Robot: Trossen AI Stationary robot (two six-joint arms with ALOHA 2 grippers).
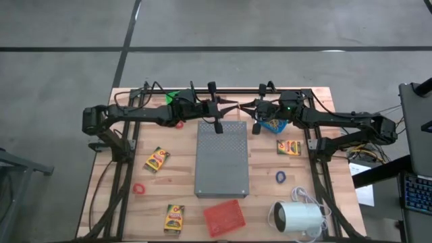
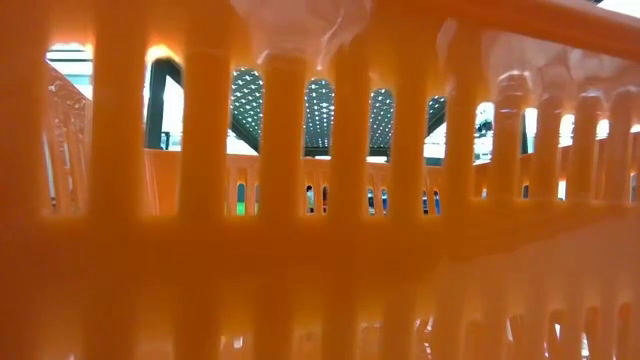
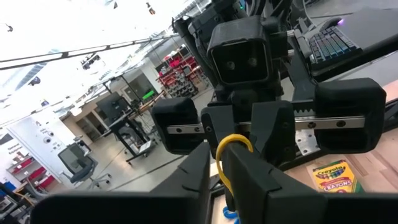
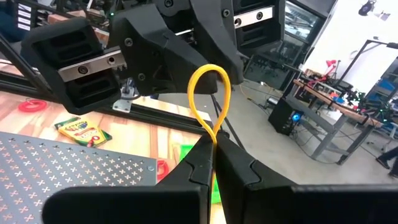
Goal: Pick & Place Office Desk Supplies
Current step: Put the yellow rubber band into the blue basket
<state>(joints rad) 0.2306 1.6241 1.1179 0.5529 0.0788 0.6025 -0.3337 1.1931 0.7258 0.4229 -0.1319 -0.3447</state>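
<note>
Two dark hands met nose to nose above the far end of the grey perforated slab (image 1: 222, 158), over the wooden tabletop (image 1: 270, 196). Right hand (image 4: 211, 144) pinched tight on a thin yellow rubber band (image 4: 210, 99), loop standing up between the fingertips. Left hand (image 3: 214, 163) nearly closed, fingers just apart around the same band. Elsewhere on the tabletop: small flat yellow crayon boxes (image 1: 156, 159) either side of the slab, a red rubber ring (image 1: 139, 189) left, a blue rubber ring (image 1: 281, 177) right, a red mesh tray (image 1: 225, 216) and white cylinder (image 1: 299, 218) nearest.
</note>
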